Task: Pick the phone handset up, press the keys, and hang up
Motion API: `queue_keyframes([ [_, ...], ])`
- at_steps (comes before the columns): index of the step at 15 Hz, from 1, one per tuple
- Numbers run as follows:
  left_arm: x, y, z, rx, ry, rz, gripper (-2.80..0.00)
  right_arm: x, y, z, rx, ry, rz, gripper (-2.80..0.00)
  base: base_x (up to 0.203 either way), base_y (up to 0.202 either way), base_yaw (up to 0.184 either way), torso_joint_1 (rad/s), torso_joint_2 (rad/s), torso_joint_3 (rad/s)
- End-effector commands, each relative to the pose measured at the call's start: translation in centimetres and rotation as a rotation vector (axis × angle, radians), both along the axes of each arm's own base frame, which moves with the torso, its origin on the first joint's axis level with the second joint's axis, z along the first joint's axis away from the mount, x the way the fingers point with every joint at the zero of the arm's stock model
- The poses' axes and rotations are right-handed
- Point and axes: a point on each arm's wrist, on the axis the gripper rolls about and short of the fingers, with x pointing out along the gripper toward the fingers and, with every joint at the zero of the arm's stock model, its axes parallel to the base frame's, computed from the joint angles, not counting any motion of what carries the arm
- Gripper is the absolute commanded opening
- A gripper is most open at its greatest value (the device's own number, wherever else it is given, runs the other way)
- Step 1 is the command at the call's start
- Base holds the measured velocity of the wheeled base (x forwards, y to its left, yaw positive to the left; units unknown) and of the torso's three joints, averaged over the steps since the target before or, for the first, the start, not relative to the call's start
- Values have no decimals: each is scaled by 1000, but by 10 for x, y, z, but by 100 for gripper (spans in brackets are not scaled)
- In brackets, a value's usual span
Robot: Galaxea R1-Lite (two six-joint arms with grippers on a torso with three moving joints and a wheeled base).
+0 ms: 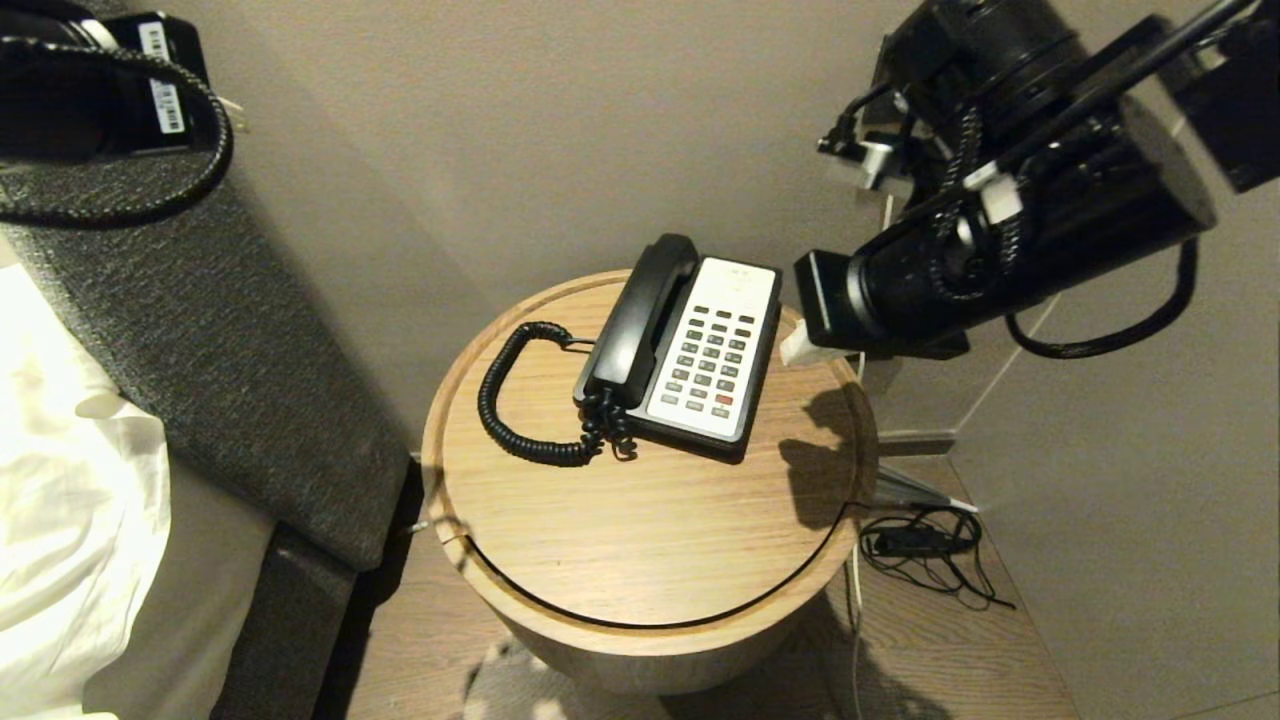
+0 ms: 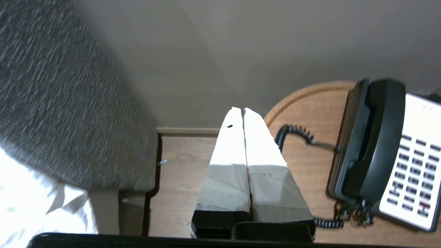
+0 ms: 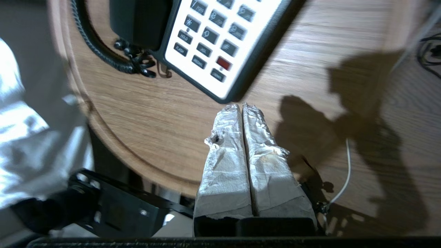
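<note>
A black desk phone with a white keypad (image 1: 712,352) stands on the round wooden table (image 1: 650,530). Its black handset (image 1: 640,315) lies in the cradle on the phone's left side, with the coiled cord (image 1: 510,410) looping over the table. The handset (image 2: 375,137) and keypad (image 2: 411,165) also show in the left wrist view. My right gripper (image 3: 242,106) is shut and empty, hovering above the table just off the phone's near right corner; the keypad (image 3: 213,44) shows ahead of it. In the head view its white tip (image 1: 800,345) shows beside the phone. My left gripper (image 2: 241,110) is shut and empty, off the table's left side.
A grey upholstered bed edge (image 1: 200,340) with white bedding (image 1: 70,500) lies left of the table. A beige wall (image 1: 560,120) stands behind. Black cables (image 1: 925,545) lie on the wooden floor to the right of the table.
</note>
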Motion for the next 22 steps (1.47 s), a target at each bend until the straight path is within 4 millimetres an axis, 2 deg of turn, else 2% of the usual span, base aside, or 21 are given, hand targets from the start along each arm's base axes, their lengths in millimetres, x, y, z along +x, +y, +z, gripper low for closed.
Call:
queue_keyframes([
  [1,-14,5,-3,2,0,2,-280,-29,-35,34,70,-71,-44,-280,0,0,0,0,0,0],
  [5,-60,22,-36,28,56,5,-280,-84,-106,70,133,-174,-202,-280,0,0,0,0,0,0],
  [8,-115,43,-81,39,79,30,-280,-141,-152,84,177,-237,-319,-280,0,0,0,0,0,0],
  [10,-148,57,-110,33,60,93,-280,-176,-173,87,213,-258,-400,-280,0,0,0,0,0,0],
  [12,-178,66,-134,38,16,138,-280,-207,-186,84,241,-251,-468,-280,0,0,0,0,0,0],
  [15,-214,73,-184,59,-26,188,-280,-243,-198,77,262,-238,-551,-280,0,0,0,0,0,0],
  [18,-230,70,-218,65,-40,296,-280,-257,-201,73,255,-227,-593,-280,0,0,0,0,0,0],
  [20,-241,67,-242,72,-71,247,-280,-262,-202,73,261,-235,-605,-280,0,0,0,0,0,0],
  [22,-242,65,-271,87,-67,173,-280,-274,-204,69,260,-237,-611,-280,0,0,0,0,0,0],
])
